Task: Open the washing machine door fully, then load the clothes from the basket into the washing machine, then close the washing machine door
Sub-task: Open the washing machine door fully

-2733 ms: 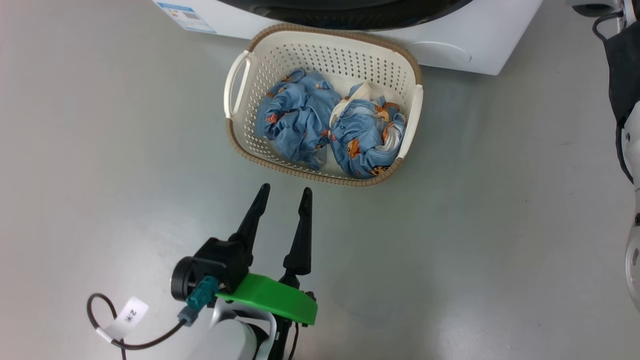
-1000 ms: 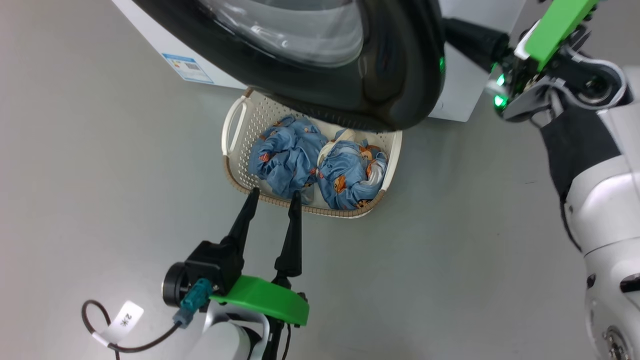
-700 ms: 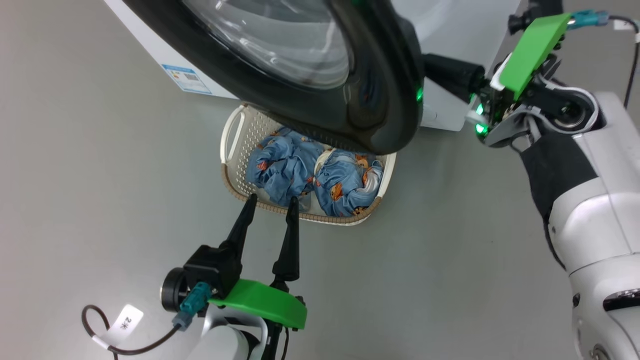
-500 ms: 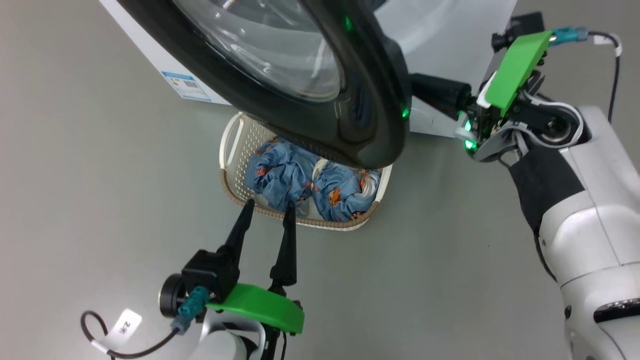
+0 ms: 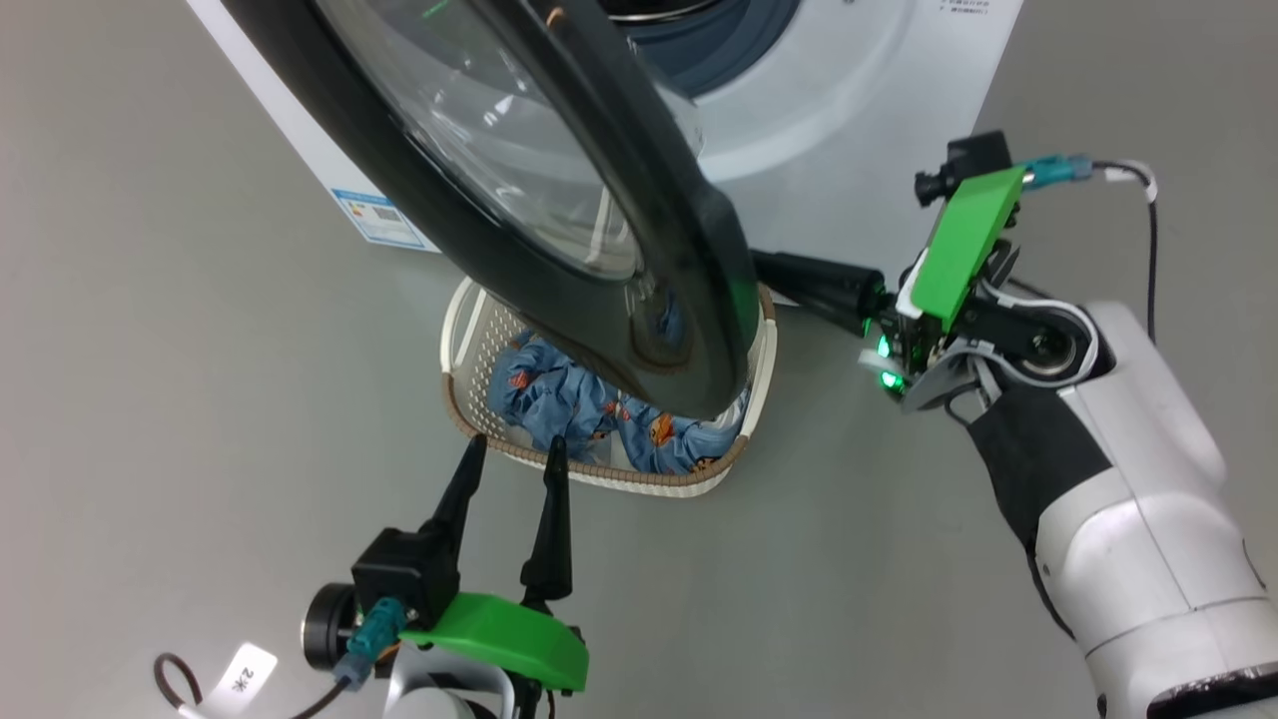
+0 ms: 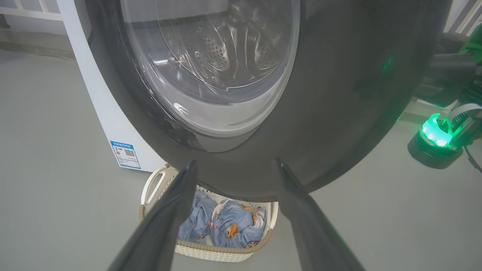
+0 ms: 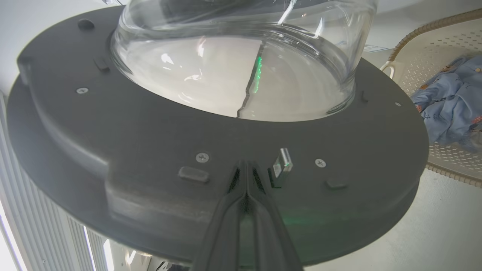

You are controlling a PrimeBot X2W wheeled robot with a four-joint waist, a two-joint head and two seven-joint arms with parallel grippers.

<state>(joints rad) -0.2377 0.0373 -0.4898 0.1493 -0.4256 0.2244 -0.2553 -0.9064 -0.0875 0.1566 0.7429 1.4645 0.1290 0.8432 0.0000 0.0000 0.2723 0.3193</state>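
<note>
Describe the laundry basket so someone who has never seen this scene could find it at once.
Start at the big white washing machine, its round black-ringed door standing open. On the grey floor right under that door sits a small cream basket with perforated sides. Its brown woven-look rim and the light blue printed clothes inside set it apart.

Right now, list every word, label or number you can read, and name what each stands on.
"2" plus a star-like mark: small white paper tag, lower left of the head view.
Blue-and-white rectangular label on the big white boxy washing machine: too small to read.
Tiny grey print high on that machine's front: too small to read.
</note>
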